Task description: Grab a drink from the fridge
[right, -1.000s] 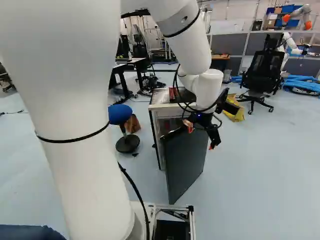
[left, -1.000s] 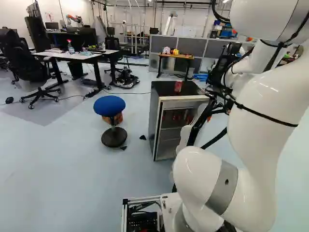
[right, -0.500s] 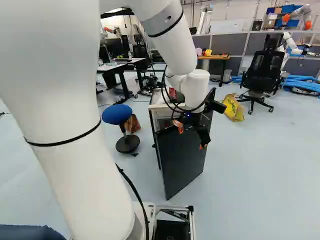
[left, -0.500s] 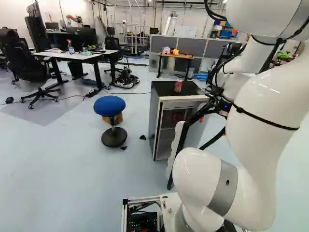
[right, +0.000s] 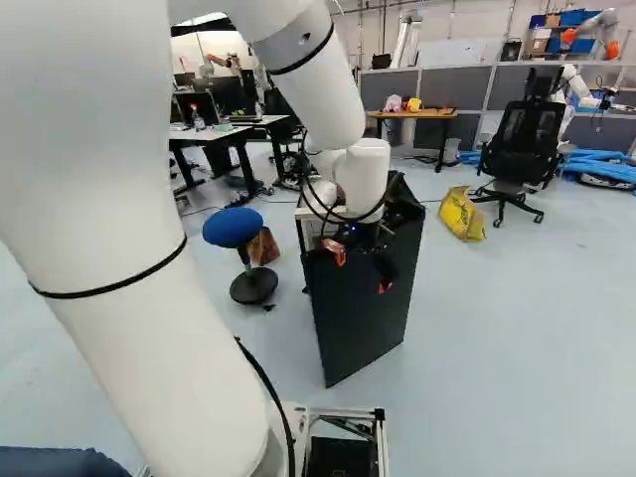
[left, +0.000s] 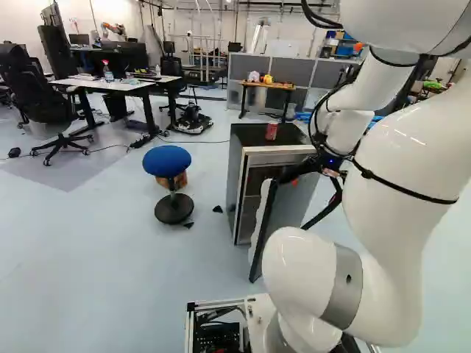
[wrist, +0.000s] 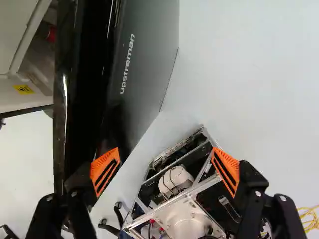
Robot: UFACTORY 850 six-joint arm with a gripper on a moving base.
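**Red can [left: 271, 131] stands on the grey-sided, black-topped fridge [left: 254, 134]; gripper [right: 362, 270] spread at its open door**

The can is upright on the fridge's top. Inside, a small red thing [wrist: 51, 34] shows in the wrist view, too little of it to identify. The dark grey door [right: 363, 323], edged in glossy black, stands swung out from the cabinet. In the wrist view the gripper [wrist: 165, 154] has its orange-padded fingers wide apart, with one over the door's black edge; whether it touches cannot be told. The white arm [right: 298, 50] reaches to the door from above. Near the fridge, at the left base view's middle, is a round blue stool [left: 167, 159] on a black foot. A yellow bag [right: 462, 215] lies on the floor in the right base view, near a black office chair [right: 522, 144].
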